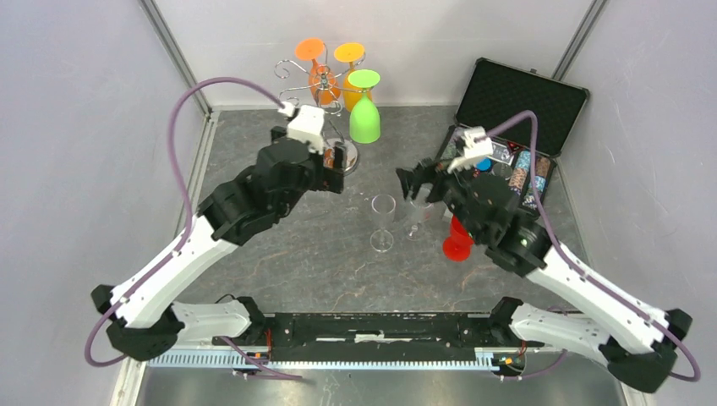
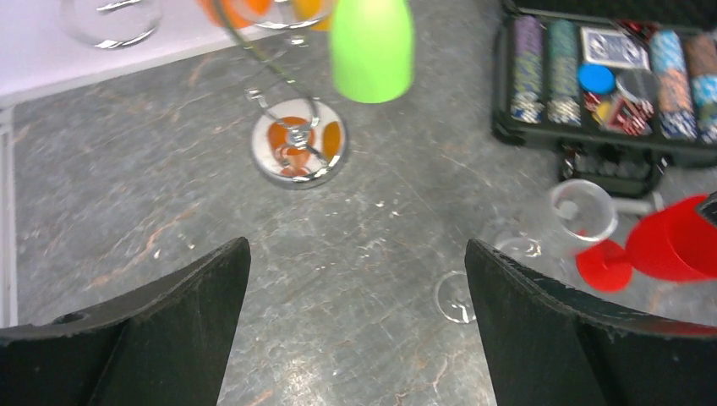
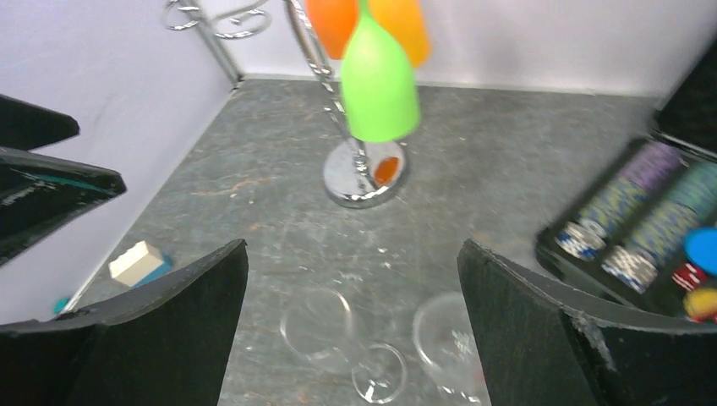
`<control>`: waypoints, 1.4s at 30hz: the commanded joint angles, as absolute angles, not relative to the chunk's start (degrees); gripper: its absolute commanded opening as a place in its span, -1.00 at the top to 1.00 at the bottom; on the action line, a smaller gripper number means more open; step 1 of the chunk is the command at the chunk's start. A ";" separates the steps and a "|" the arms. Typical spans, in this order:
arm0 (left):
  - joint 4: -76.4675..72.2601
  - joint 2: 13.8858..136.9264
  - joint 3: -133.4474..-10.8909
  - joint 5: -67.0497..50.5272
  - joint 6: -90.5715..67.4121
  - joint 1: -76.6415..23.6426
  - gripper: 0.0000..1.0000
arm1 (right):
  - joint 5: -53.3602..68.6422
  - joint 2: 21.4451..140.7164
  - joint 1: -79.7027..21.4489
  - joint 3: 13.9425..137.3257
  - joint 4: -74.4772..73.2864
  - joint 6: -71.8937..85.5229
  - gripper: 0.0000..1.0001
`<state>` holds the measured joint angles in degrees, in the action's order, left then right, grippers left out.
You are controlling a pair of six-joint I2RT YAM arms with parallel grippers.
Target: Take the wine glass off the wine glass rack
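A: On the bench [image 1: 279, 254], far side: wine glass rack [image 2: 298, 152]. A green wine glass [image 1: 364, 114] hangs from it, bowl down.
B: Likely light, slick, brittle; grip the bowl gently. Both the left claw [image 2: 355, 245] and right claw [image 3: 351, 249] are wide open and empty.

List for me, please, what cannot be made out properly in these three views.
The base of the wine glass rack: top view, largely behind the left gripper.
The foot of the green glass: both wrist views, cut off by the top edge.
The red glass: top view, partly under the right arm; left wrist view, cut by the right edge.
The chips in the case: right wrist view, blurred.
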<state>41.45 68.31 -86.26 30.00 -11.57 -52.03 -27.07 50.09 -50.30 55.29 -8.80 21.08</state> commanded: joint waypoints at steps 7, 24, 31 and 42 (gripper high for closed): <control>26.37 50.97 -65.99 37.43 -18.69 -46.94 -1.00 | 2.55 70.40 -34.21 73.35 -0.63 34.11 -0.92; 25.84 39.85 -56.37 40.74 -21.68 -46.93 -1.00 | 3.83 97.94 -26.14 92.51 10.38 60.62 -0.66; 25.49 39.69 -55.20 40.87 -21.88 -46.93 -1.00 | 0.36 104.65 -25.29 98.67 9.76 63.15 -0.47; 25.40 40.25 -54.54 41.25 -22.24 -46.93 -1.00 | 1.29 109.27 -24.34 101.41 8.89 65.98 0.00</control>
